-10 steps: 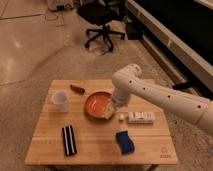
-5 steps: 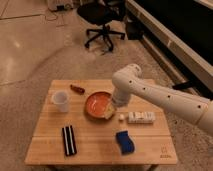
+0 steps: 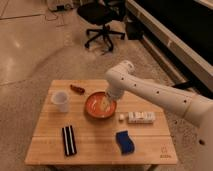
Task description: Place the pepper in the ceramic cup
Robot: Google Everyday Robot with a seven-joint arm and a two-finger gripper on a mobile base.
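The ceramic cup (image 3: 60, 101) stands upright on the worktop (image 3: 150, 150), well to the left of the end effector (image 3: 105, 101) and at about the same depth. It looks empty, though its inside is not plainly shown. The pepper (image 3: 77, 89) lies flat on the wood, to the left of the end effector and a little farther back. It sits just beside the cup's far-right side, apart from it, and touches nothing else.

A black ridged block (image 3: 68, 140) lies near the front edge, to the end effector's front-left.

The end effector hangs over the orange bowl (image 3: 93, 111), inside its rim or somewhere above it, with the white arm (image 3: 150, 92) reaching in from the right. Whether it is apart or together cannot be told, and nothing can be seen held in it.

In front of it and slightly right lies a blue sponge (image 3: 125, 142). To the right and a little nearer the front are a small white cube (image 3: 121, 117) and a long white box (image 3: 140, 117).

Judged from this layout, the task has hardly started: the pepper is ungrasped and outside the cup. Still to do are the move left and back to the pepper, the pick, the short carry to the cup's mouth, and the release.
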